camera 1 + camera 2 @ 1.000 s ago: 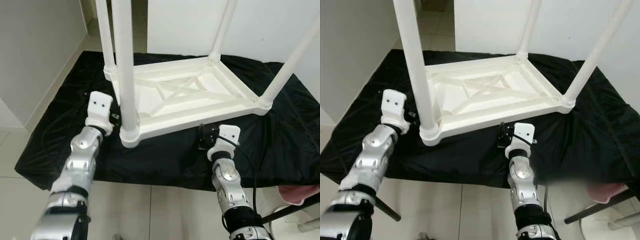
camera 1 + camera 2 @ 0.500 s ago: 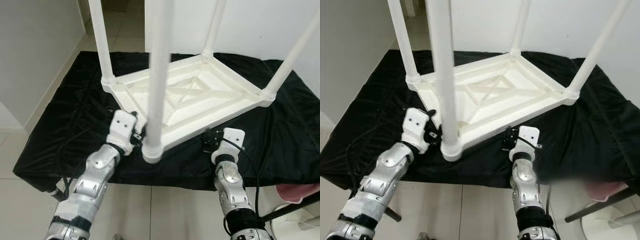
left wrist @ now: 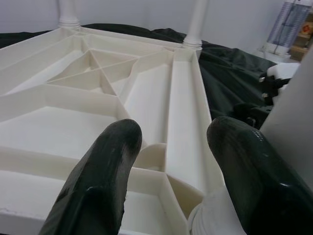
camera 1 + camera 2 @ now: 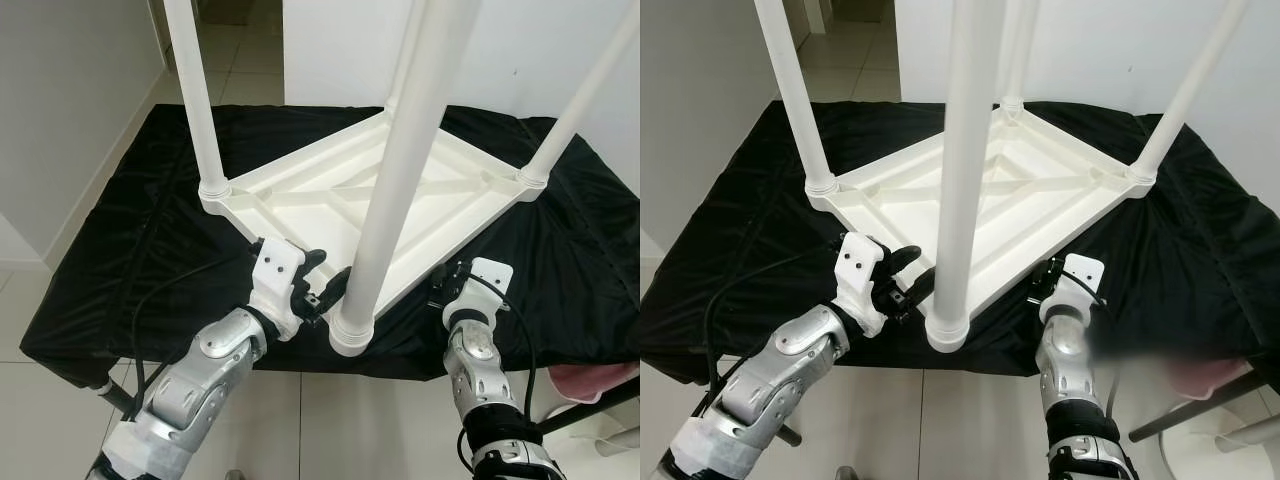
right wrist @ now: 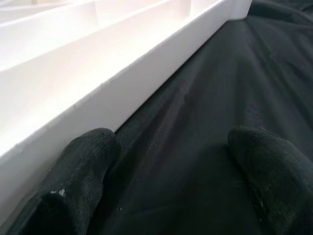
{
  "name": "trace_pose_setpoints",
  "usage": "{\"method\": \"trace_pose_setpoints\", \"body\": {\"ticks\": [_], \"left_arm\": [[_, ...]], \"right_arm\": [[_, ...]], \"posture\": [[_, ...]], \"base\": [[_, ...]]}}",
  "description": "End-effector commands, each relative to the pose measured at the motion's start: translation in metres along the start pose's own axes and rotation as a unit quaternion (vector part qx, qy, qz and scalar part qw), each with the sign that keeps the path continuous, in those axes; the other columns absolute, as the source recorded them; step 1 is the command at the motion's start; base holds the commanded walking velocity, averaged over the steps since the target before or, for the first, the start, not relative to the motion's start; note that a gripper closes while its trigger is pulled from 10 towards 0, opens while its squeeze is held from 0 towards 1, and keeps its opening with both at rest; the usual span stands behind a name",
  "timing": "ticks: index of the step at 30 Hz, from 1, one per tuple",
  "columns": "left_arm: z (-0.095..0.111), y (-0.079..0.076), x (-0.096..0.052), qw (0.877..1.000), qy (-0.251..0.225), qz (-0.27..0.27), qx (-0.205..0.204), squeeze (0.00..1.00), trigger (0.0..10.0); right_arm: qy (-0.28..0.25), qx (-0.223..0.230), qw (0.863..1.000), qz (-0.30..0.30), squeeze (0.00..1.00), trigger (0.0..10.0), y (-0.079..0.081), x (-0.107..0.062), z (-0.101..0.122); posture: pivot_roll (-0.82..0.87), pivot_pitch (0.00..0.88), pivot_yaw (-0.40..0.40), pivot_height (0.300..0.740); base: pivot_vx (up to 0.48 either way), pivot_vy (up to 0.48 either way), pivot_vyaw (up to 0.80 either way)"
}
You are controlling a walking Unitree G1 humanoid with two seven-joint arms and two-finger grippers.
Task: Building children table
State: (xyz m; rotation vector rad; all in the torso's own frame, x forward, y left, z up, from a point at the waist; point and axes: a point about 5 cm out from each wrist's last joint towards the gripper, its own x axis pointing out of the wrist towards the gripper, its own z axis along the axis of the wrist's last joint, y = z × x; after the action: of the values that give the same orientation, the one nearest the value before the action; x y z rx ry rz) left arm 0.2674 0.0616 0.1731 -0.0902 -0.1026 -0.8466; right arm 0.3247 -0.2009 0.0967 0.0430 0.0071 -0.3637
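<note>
Nearest: two silver arms reach fwd from the bottom edge. Left gripper (image 4: 322, 283) sits at the near corner of the upside-down white plastic children's table (image 4: 300, 205), fingers spread wide, holding nothing; one black finger (image 3: 95, 181) lies over the ribbed underside, the other (image 3: 247, 171) just beside the base of the near leg (image 4: 400, 180). Right gripper (image 4: 1042, 283) is at the table's near-right edge, low on the black cloth (image 4: 130, 250); fingers wide apart, empty, one fingertip (image 5: 80, 166) touching or almost touching the white rim, the other (image 5: 271, 166) resting out on the cloth.

Table lies top-down, roughly central on the cloth, turned so one corner points toward the robot. Underside shows crossed ribs w/ a raised rim. Near leg stands upright in its round socket (image 4: 350, 335) at that near corner, which sits just short of the cloth's near edge. Left leg (image 4: 195, 100) is upright at the left corner; right leg (image 4: 585, 95) rises from the right corner, slanting in the view. Far leg's base (image 4: 1012, 100) is visible at the far corner, mostly behind the near leg.

Beyond: pale tiled floor (image 4: 240, 60) on the far left, white walls (image 4: 520, 50) behind. Pink object (image 4: 590, 382) at the near right, below the cloth's edge; can't tell what it is.
</note>
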Motion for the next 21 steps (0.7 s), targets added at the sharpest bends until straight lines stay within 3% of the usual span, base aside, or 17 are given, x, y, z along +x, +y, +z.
{"method": "trace_pose_setpoints", "body": {"ticks": [1,8,13,21], "left_arm": [[0.004,-0.037,-0.009,0.955,-0.008,-0.295,-0.014,0.0,10.0],[0.012,-0.06,-0.011,0.938,-0.02,-0.343,-0.054,0.0,10.0],[0.013,-0.06,-0.01,0.941,-0.012,-0.334,-0.055,0.0,10.0],[0.015,-0.051,-0.006,0.949,-0.007,-0.31,-0.048,0.0,10.0]], "right_arm": [[0.014,-0.002,1.0,0.001,0.0,10.0,-0.001,0.003,-0.003],[0.017,-0.013,0.998,0.063,0.0,10.0,0.014,0.016,0.007],[0.004,-0.014,0.999,0.04,0.0,10.0,0.008,0.018,0.011],[-0.001,-0.018,1.0,-0.01,0.0,10.0,-0.016,0.023,0.012]], "posture": [[-0.02,0.042,0.002,0.74],[-0.01,0.05,-0.007,0.74],[-0.02,0.062,-0.012,0.74],[-0.02,0.079,-0.015,0.74]], "base": [[0.0,0.0,0.0],[0.0,0.0,0.0],[0.0,0.0,0.0],[0.0,0.0,0.0]]}}
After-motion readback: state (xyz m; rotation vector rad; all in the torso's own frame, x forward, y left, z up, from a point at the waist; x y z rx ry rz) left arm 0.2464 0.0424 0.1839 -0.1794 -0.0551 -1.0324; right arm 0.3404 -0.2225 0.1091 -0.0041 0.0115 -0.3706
